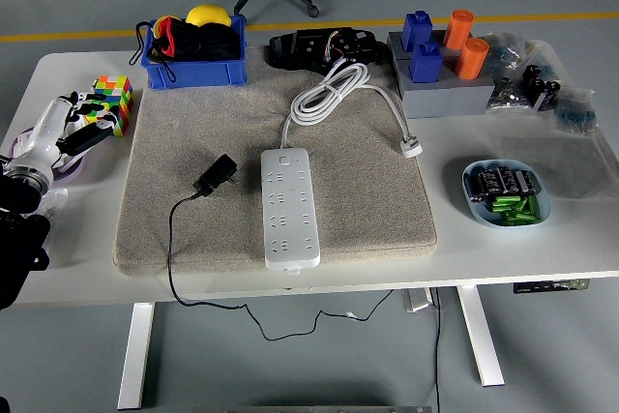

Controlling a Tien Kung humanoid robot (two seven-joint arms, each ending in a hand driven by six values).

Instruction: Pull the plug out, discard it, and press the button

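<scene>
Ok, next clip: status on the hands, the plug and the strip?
Left hand at table's left edge, open, empty. Right arm unseen. Black plug out, lying on the mat beside the power strip. Nothing blocking.

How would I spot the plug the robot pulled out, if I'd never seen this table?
Find the grey felt mat covering the table's middle. Left of the long white power strip on it lies a small black plug; unlike the white plug opposite, its thin black cable trails off the table's front edge.

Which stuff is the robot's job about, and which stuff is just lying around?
For the job:
black plug
white power strip
left hand

Just lying around:
Rubik's cube
blue bin
bowl of batteries
orange cylinders
</scene>
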